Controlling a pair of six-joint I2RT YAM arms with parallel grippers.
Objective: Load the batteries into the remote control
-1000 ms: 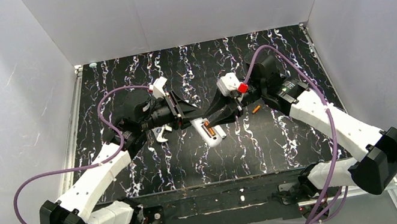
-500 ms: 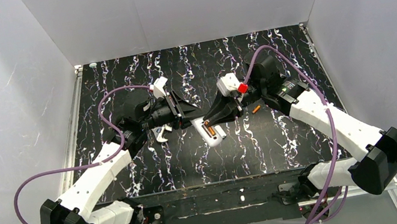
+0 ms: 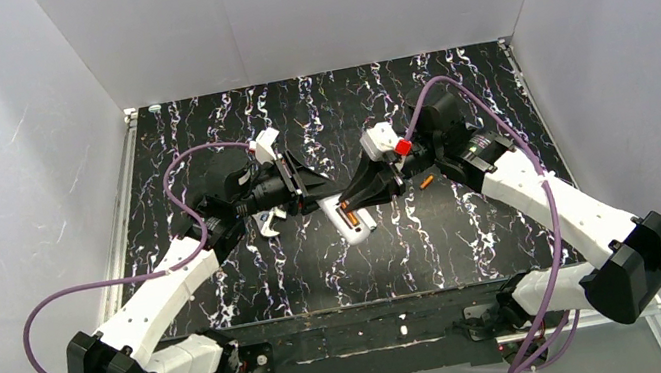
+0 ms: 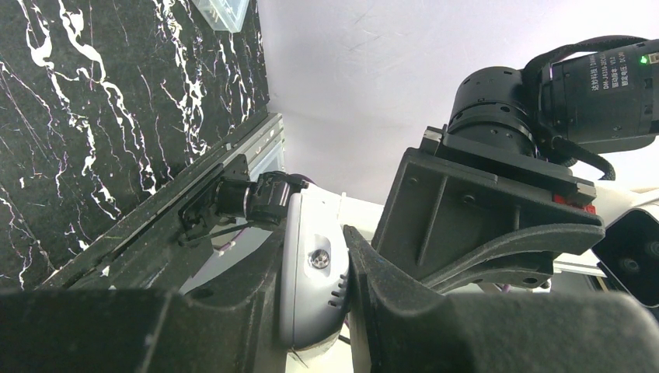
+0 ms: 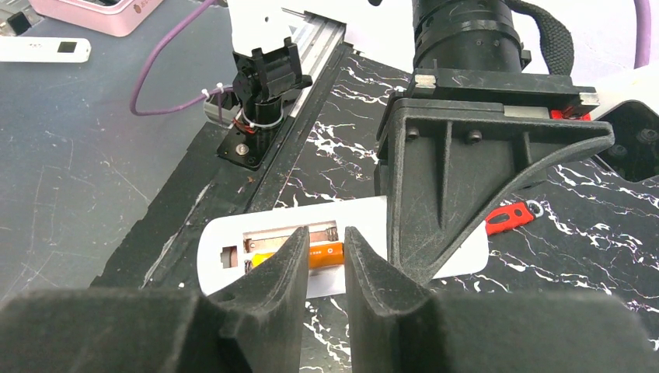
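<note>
The white remote control point(image 3: 352, 220) is held back up above the table's middle, with its battery recess showing. One orange battery point(image 3: 347, 214) sits in the recess, as the right wrist view point(image 5: 325, 254) also shows. The second orange battery point(image 3: 425, 182) lies loose on the table to the right. My left gripper point(image 3: 320, 198) is shut on the remote's far end, and its fingers clamp the white body point(image 4: 311, 287). My right gripper point(image 3: 357, 202) hovers just over the recess. Its fingers point(image 5: 289, 256) stand a narrow gap apart with nothing between them.
A white bent fitting point(image 3: 269, 222) lies under my left arm. A small red-handled tool point(image 5: 510, 218) lies beyond the remote. A clear plastic box point(image 4: 221, 12) sits near the right table edge. White walls close in three sides.
</note>
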